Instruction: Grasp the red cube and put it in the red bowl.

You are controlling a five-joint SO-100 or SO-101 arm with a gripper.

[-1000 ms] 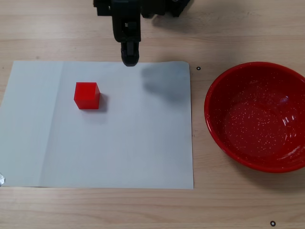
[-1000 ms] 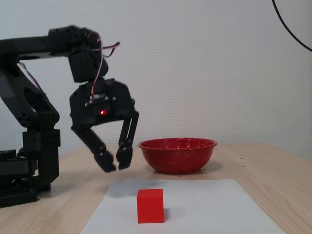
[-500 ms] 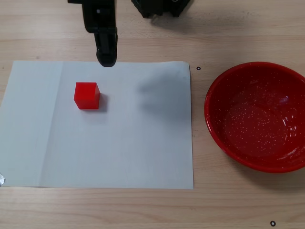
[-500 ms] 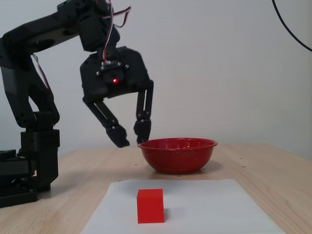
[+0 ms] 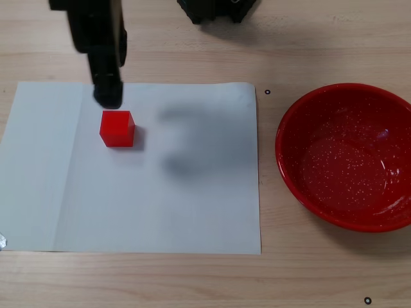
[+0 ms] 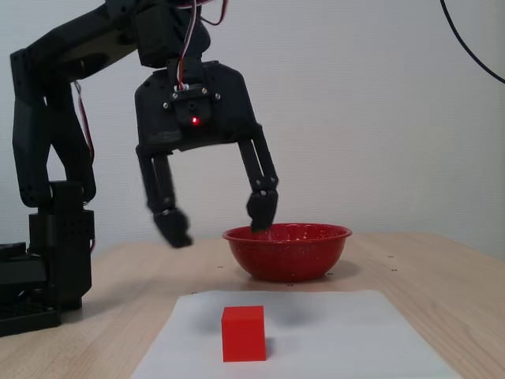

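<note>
Red cube (image 5: 117, 128) (image 6: 243, 333): small, bright, plain smooth faces, sits upright on white paper sheet (image 5: 160, 205) laid on light wood worktop (image 5: 321, 38). Pale wall (image 6: 379, 103) behind. End effector (image 6: 217, 225) hangs in the air above the cube, fingers spread wide, not touching it. Red bowl (image 5: 347, 157) (image 6: 287, 250), glossy with white speckles, sits off the paper, well right of the cube in the top-down fixed view.

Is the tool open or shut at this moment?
Open. In a fixed view the tool hangs above the red cube with its two fingertips spread wide apart, nothing between them.
</note>
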